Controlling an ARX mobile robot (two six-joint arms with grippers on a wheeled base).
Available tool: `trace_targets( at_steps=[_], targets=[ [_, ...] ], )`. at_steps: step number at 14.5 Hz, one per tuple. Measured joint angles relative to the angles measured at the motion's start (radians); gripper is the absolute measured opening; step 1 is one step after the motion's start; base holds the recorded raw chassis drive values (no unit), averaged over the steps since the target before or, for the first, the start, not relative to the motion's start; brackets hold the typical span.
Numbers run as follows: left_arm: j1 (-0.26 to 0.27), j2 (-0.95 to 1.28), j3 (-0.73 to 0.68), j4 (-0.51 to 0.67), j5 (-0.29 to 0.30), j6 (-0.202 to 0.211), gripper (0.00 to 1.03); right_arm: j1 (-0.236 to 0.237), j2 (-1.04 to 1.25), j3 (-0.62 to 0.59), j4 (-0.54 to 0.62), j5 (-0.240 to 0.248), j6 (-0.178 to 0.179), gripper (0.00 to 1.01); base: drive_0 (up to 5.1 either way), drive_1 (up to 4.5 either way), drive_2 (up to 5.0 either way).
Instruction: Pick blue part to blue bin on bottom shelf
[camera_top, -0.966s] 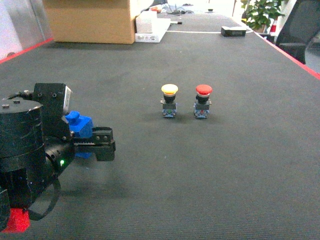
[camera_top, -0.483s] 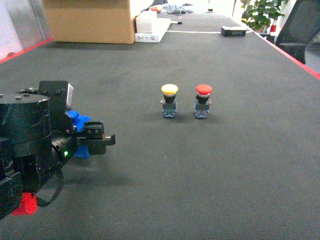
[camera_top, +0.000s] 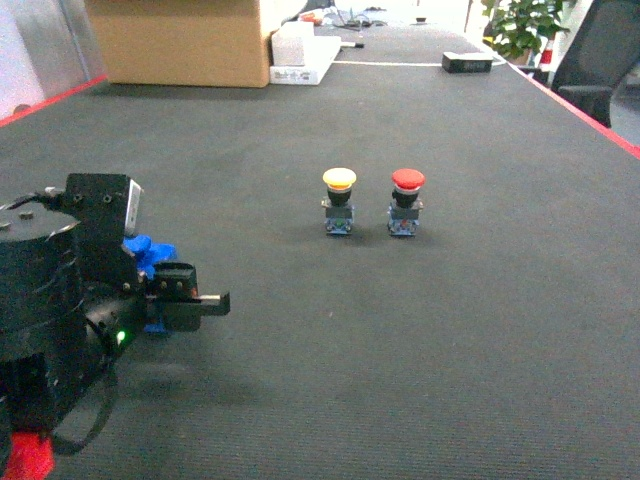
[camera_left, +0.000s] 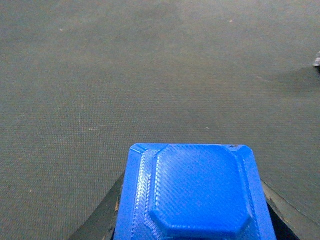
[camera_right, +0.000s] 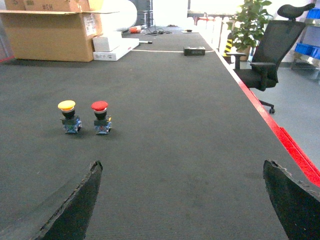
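Clutching the blue part (camera_top: 150, 252) at the near left of the dark mat, the left gripper (camera_top: 185, 290) risked dropping it in transit if its hold loosened; a shelf with blue bins was visible beyond the mat. The right gripper (camera_right: 182, 200) hung spread, empty.

Only the yellow button (camera_top: 339, 200) and red button (camera_top: 406, 201) interrupt the open middle of the mat (camera_top: 450, 330).

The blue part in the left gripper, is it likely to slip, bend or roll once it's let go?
The blue part looks like rigid printed plastic, so it probably won't bend. Its fine ribbed layer lines suggest decent grip rather than slipperiness. With flat faces and chamfered corners it should sit rather than roll, and it seems light, since the left gripper carries it without visible sag.
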Motion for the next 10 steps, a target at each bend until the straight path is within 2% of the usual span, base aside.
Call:
trace_targets(
  at_steps=[2,3,5,6,7,9,10],
  targets=[
    [-0.071,-0.082,-0.128,0.084,-0.045,0.0,0.46,0.0,0.0,0.0,0.0,0.0,0.0,0.98,0.0,0.0,0.0],
    [-0.125,-0.151,-0.224,0.085,-0.084,0.01,0.46,0.0,0.0,0.0,0.0,0.0,0.0,0.98,0.0,0.0,0.0],
    [-0.17,-0.261,-0.345,0.069,-0.118,0.018,0.46,0.0,0.0,0.0,0.0,0.0,0.0,0.98,0.0,0.0,0.0],
    [-0.154,-0.536,-0.43,-0.002,-0.187,0.017,0.46,0.0,0.0,0.0,-0.001,0.0,0.0,0.98,0.0,0.0,0.0],
    [-0.143,-0.71,-0.454,-0.099,-0.212,0.018,0.46,0.0,0.0,0.0,0.0,0.0,0.0,0.98,0.0,0.0,0.0],
    [-0.158,-0.986,-0.491,-0.283,-0.213,0.019,0.46,0.0,0.0,0.0,0.0,0.0,0.0,0.98,0.0,0.0,0.0],
    [-0.168,-1.081,-0.505,-0.309,-0.235,0.029,0.46,0.0,0.0,0.0,0.0,0.0,0.0,0.98,0.0,0.0,0.0]
  ],
)
